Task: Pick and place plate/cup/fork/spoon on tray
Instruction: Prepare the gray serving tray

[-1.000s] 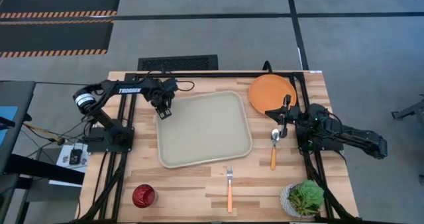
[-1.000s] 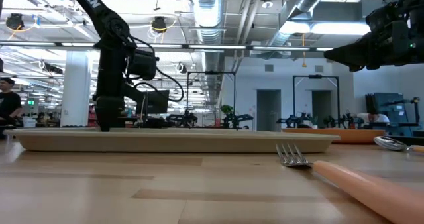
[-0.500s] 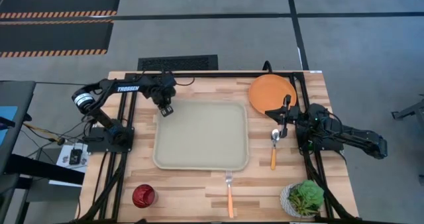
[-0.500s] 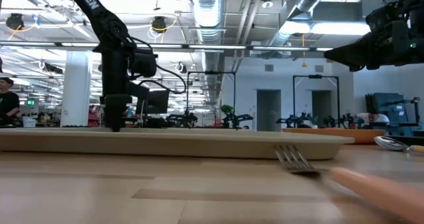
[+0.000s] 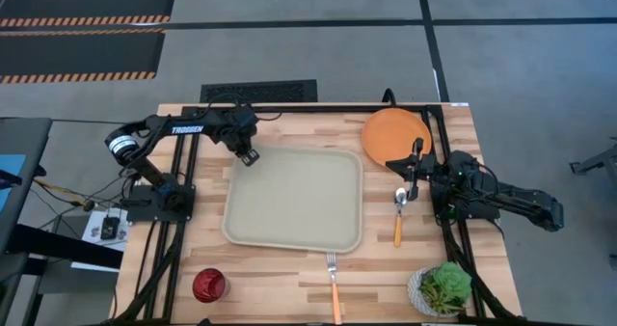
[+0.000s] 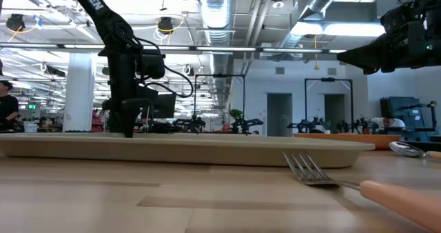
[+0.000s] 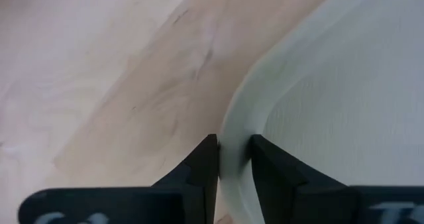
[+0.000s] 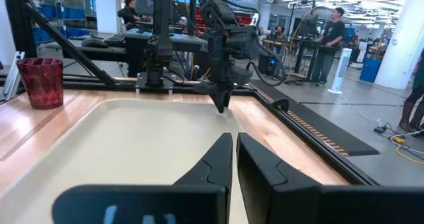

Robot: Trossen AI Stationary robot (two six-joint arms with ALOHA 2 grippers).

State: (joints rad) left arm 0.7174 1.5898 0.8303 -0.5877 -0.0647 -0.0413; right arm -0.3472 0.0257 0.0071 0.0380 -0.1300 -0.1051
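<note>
The pale grey-green tray (image 5: 294, 199) lies flat in the table's middle. My left gripper (image 5: 249, 155) is shut on its far left corner; it also shows in the low view (image 6: 129, 128). The orange plate (image 5: 395, 133) lies at the far right. The spoon (image 5: 399, 210) lies right of the tray. The fork (image 5: 334, 283) lies with its tines at the tray's near rim. The dark-red cup (image 5: 208, 285) stands at the near left. My right gripper (image 5: 413, 167) is shut and empty, above the table between plate and spoon. My left gripper pinches the tray's raised rim at the far left corner (image 7: 233, 128), one finger (image 7: 202, 161) outside the rim and one finger (image 7: 271, 164) inside the tray. The fingers come from above, pointing down. The tray lies flat on the table.
A white pot with a green plant (image 5: 443, 287) stands at the near right corner. Black frame rails run along the table's left, right and far edges. Bare wood lies left of the tray and between cup and fork.
My left gripper has moved a little toward the table's far edge and right, and has closed on the tray's corner. The tray has turned about on the table and now lies square with the edges. Its near rim has slid nearer and pushed the fork toward the near edge.
</note>
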